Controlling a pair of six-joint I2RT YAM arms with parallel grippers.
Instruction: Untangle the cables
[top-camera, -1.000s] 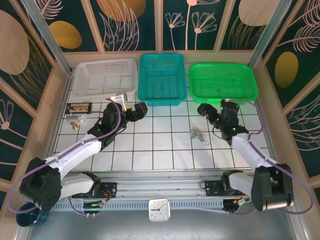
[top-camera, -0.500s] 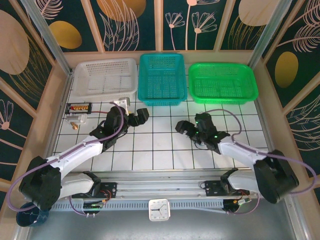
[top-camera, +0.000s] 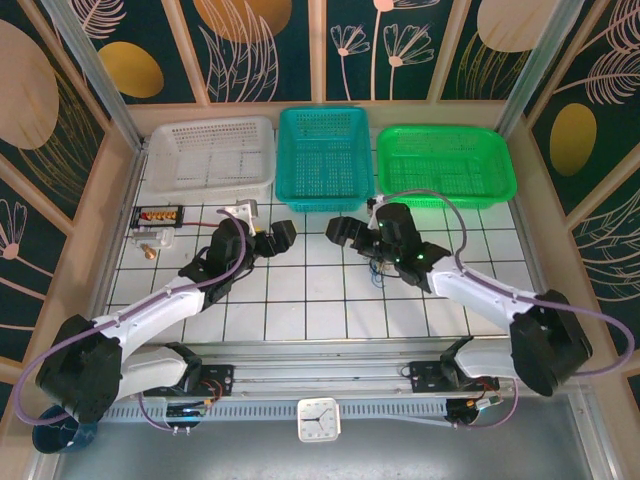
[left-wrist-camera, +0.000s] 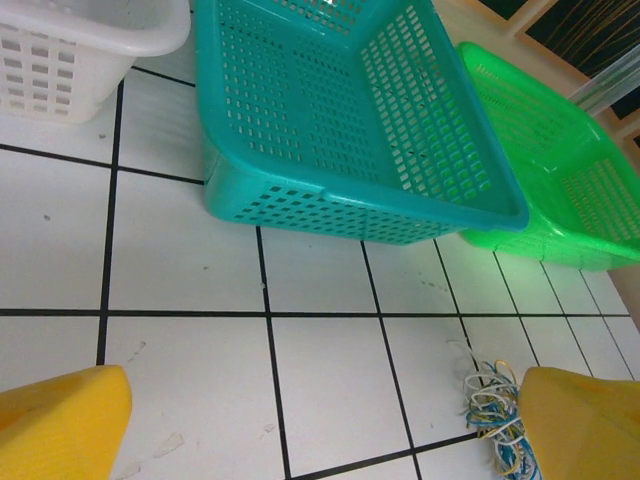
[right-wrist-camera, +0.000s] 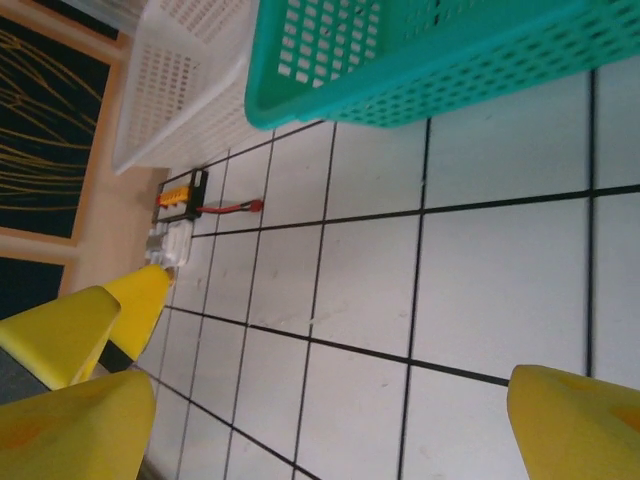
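The left gripper (left-wrist-camera: 320, 435) and right gripper (right-wrist-camera: 330, 430) both gape wide, holding nothing. The cables (left-wrist-camera: 493, 418) lie on the counter (left-wrist-camera: 180, 265), lower right of the left wrist view, just beside one finger. I'd centre the knot between the jaws, then pinch a single loose strand.

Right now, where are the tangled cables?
The cables lie on the table at the bottom right of the left wrist view, in front of the teal basket. From above they peek out under the right arm.
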